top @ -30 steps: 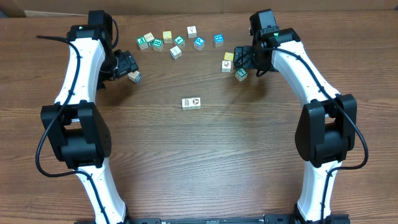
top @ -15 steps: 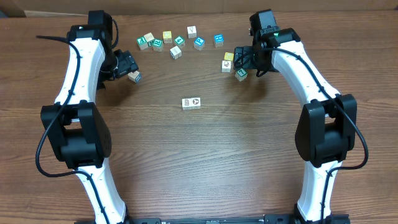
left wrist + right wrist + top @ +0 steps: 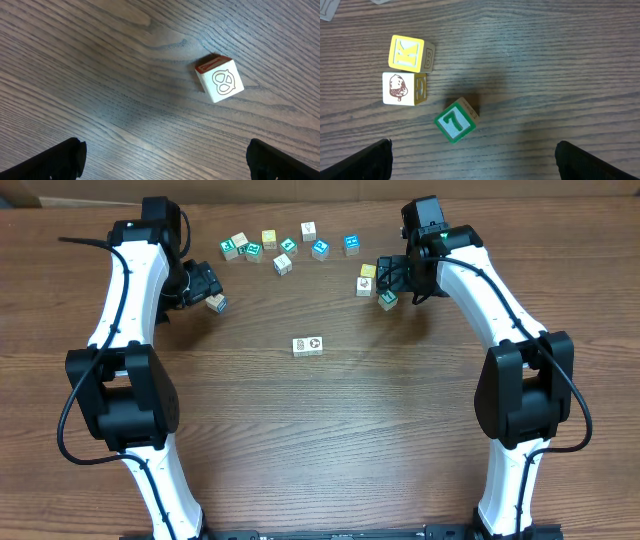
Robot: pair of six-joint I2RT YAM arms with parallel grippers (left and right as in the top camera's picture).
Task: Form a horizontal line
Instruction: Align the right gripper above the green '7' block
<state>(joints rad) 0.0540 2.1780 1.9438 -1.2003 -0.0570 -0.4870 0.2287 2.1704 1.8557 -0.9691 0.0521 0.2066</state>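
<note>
Item 1, left gripper [image 3: 205, 286]: released, its fingers [image 3: 60, 160] spread wide with nothing between them. I have it low over the far left of the table [image 3: 320, 450].

Item 2, pretzel cube [image 3: 220, 81]: white face, red side, lying just beside that gripper and not touched by it.

Item 3, loose cubes [image 3: 270, 242]: a ragged scatter along the far edge with teal, white and yellow faces, not aligned.

Item 4, horizontal line [image 3: 308, 346]: mid-table, two white-faced cubes touching side by side. I judge this a start only. More cubes need bringing in, and neither arm carries one.

Item 5, K cube [image 3: 407, 52] and acorn cube [image 3: 402, 89]: the first yellow, the second white-faced, touching each other.

Item 6, 7 cube [image 3: 455, 121]: green, turned askew, near that pair.

Item 7, right gripper [image 3: 392, 278]: also released and empty, poised over the 7 cube.

Surface: brown wood grain, flat and matte. Room: only a pale strip shows beyond the far edge, and I cannot tell more.
</note>
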